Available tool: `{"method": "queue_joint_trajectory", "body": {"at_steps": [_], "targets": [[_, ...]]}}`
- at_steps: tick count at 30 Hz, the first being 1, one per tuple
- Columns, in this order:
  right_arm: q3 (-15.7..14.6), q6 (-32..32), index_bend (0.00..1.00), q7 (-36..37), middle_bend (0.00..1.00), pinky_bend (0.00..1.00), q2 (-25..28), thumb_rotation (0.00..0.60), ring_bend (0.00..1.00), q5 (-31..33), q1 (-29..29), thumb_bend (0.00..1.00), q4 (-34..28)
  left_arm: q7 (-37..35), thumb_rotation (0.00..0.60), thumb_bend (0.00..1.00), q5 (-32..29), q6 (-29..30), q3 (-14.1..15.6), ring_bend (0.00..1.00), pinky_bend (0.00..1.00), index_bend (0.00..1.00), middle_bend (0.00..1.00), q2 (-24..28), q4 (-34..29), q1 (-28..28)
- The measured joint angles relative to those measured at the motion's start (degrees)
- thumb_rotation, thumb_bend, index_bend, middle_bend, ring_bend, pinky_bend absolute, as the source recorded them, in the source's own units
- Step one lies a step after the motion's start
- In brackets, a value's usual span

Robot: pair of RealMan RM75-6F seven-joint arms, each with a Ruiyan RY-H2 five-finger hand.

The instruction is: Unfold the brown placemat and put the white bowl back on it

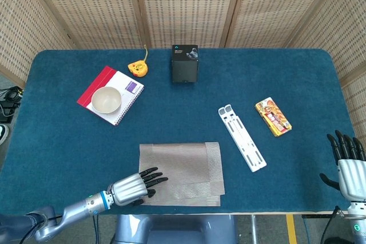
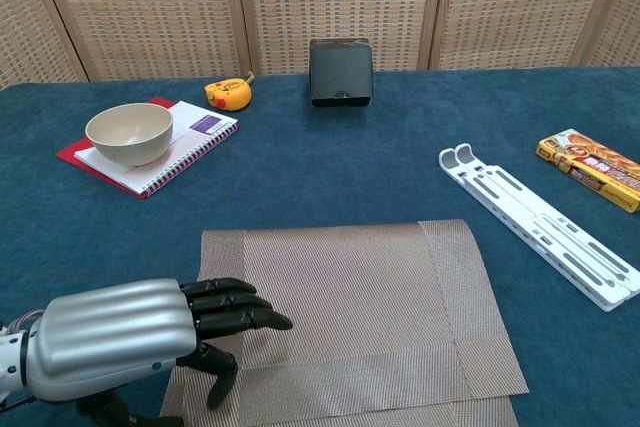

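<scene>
The brown placemat point(image 1: 186, 170) point(image 2: 380, 307) lies folded near the table's front edge, its upper layer skewed so a strip of the lower layer shows along the near side. My left hand point(image 1: 134, 186) point(image 2: 130, 332) reaches over the mat's near left corner, fingers stretched out over the fabric and thumb curled below; nothing is gripped. The white bowl point(image 1: 106, 99) point(image 2: 128, 132) stands upright on a notebook at the far left. My right hand point(image 1: 346, 161) hovers at the table's near right corner, fingers spread and empty.
A red-and-white spiral notebook point(image 1: 130, 91) point(image 2: 195, 137) lies under the bowl. Behind it are a yellow tape measure point(image 1: 138, 68) and a black box point(image 1: 185, 64). A white slotted stand point(image 1: 242, 138) and an orange snack pack point(image 1: 273, 116) lie to the right of the mat.
</scene>
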Motion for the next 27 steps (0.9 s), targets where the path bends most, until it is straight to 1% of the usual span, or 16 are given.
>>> {"method": "queue_joint_trajectory", "body": {"at_steps": [4, 6, 13, 16, 18, 21, 23, 27], "targets": [[-0.1, 0.0, 0.00, 0.0, 0.00, 0.00, 0.0, 0.600, 0.00, -0.1, 0.0, 0.00, 0.0, 0.2, 0.600, 0.48, -0.1, 0.0, 0.0, 0.00, 0.00, 0.47, 0.00, -0.1, 0.0, -0.2], [-0.1, 0.0, 0.00, 0.0, 0.00, 0.00, 0.0, 0.600, 0.00, -0.1, 0.0, 0.00, 0.0, 0.2, 0.600, 0.50, -0.3, 0.0, 0.0, 0.00, 0.00, 0.47, 0.00, -0.2, 0.0, -0.2], [-0.1, 0.0, 0.00, 0.1, 0.00, 0.00, 0.1, 0.600, 0.00, -0.1, 0.0, 0.00, -0.1, 0.5, 0.600, 0.51, -0.6, -0.1, 0.1, 0.00, 0.00, 0.48, 0.00, -0.4, -0.1, -0.3], [-0.1, -0.1, 0.00, 0.1, 0.00, 0.00, 0.1, 0.600, 0.00, -0.2, 0.0, 0.00, -0.1, 0.6, 0.600, 0.51, -0.8, -0.3, 0.0, 0.00, 0.00, 0.53, 0.00, -0.5, -0.1, -0.4], [-0.1, -0.1, 0.00, 0.2, 0.00, 0.00, 0.1, 0.600, 0.00, -0.2, 0.0, 0.00, -0.1, 0.7, 0.600, 0.51, -1.0, -0.3, 0.0, 0.00, 0.00, 0.61, 0.00, -0.7, -0.2, -0.4], [-0.1, -0.1, 0.00, 0.2, 0.00, 0.00, 0.1, 0.600, 0.00, -0.2, 0.0, 0.00, -0.1, 0.7, 0.600, 0.51, -1.3, -0.2, -0.3, 0.00, 0.00, 0.69, 0.00, -0.9, -0.1, -0.4], [-0.1, 0.0, 0.00, 0.2, 0.00, 0.00, 0.1, 0.600, 0.00, -0.2, 0.0, 0.00, -0.1, 0.7, 0.600, 0.52, -1.5, -0.1, -0.6, 0.00, 0.00, 0.72, 0.00, -1.1, -0.1, -0.4], [-0.2, 0.0, 0.00, 0.3, 0.00, 0.00, 0.1, 0.600, 0.00, -0.3, 0.0, 0.00, -0.1, 0.4, 0.600, 0.52, -2.4, 0.2, -1.5, 0.00, 0.00, 0.75, 0.00, -1.9, 0.2, -0.3]]}}
